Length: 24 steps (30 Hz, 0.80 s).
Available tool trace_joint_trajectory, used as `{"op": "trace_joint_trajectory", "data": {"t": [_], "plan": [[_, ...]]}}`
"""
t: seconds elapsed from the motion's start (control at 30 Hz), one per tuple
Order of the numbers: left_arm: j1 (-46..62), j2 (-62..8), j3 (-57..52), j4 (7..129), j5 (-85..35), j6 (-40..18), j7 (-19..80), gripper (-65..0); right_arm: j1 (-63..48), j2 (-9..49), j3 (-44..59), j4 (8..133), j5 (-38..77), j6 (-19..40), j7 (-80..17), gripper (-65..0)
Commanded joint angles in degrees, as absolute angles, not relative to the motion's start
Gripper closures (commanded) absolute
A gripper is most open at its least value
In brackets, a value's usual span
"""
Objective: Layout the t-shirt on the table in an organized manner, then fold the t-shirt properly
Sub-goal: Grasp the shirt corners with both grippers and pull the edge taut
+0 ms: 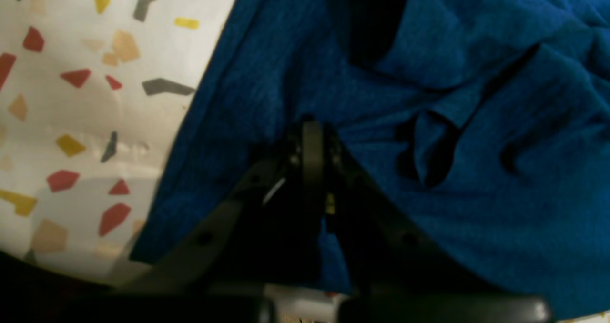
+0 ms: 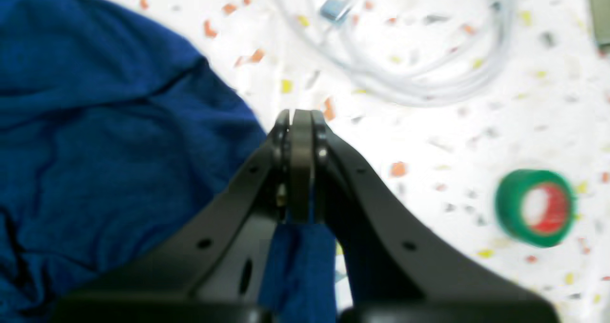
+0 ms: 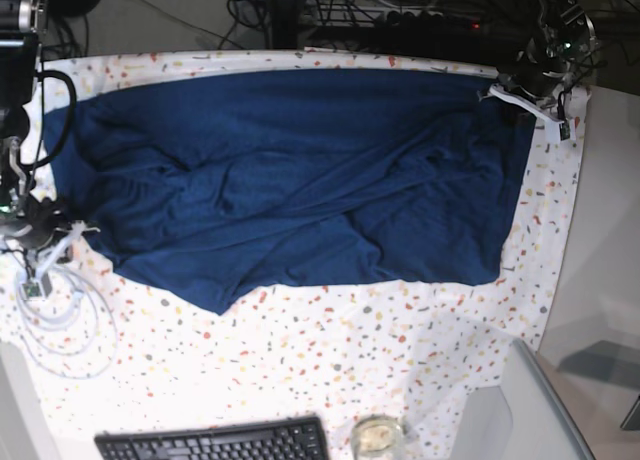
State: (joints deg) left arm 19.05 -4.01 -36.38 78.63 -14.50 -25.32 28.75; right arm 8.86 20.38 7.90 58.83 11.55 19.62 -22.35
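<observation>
The dark navy t-shirt (image 3: 290,180) lies spread and wrinkled across the far half of the flecked white table (image 3: 350,350). My left gripper (image 3: 517,92) is at the shirt's far right corner. In the left wrist view its jaws are shut (image 1: 312,135), with the t-shirt (image 1: 452,146) bunched around the tips and showing between the fingers. My right gripper (image 3: 45,230) is at the shirt's left edge. In the right wrist view it is shut (image 2: 300,123), and a strip of the t-shirt (image 2: 95,146) hangs between its fingers over the table (image 2: 429,137).
A coil of white cable (image 2: 405,61) lies just beyond the right gripper, at the table's left edge (image 3: 60,310). A green tape roll (image 2: 536,207) sits nearby. A black keyboard (image 3: 215,442) and a glass (image 3: 378,438) stand at the front edge.
</observation>
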Motion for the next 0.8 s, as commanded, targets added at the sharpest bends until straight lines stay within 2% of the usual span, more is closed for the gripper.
{"op": "trace_joint_trajectory", "data": {"t": [0.0,0.17,0.4,0.77], "plan": [[19.1,-4.6,-36.6,79.3,-14.6,-25.0,28.0,0.0,10.6,20.8,8.1,58.2,11.8,20.8,-21.5,0.0],[19.2,-4.6,-36.6,79.3,-14.6,-25.0,28.0,0.0,13.0,19.9,4.9,52.7,11.8,22.9,-21.5,0.0],[19.4,-4.6,-36.6,79.3,-14.6,-25.0,28.0,0.0,14.4,19.6,-0.5,49.8,11.8,22.5,-21.1,0.0],[19.5,-4.8,-36.6,79.2,-14.5,-25.0,28.0,0.0,17.4,21.1,-0.3,41.0,11.8,14.1,-14.6,0.0]]}}
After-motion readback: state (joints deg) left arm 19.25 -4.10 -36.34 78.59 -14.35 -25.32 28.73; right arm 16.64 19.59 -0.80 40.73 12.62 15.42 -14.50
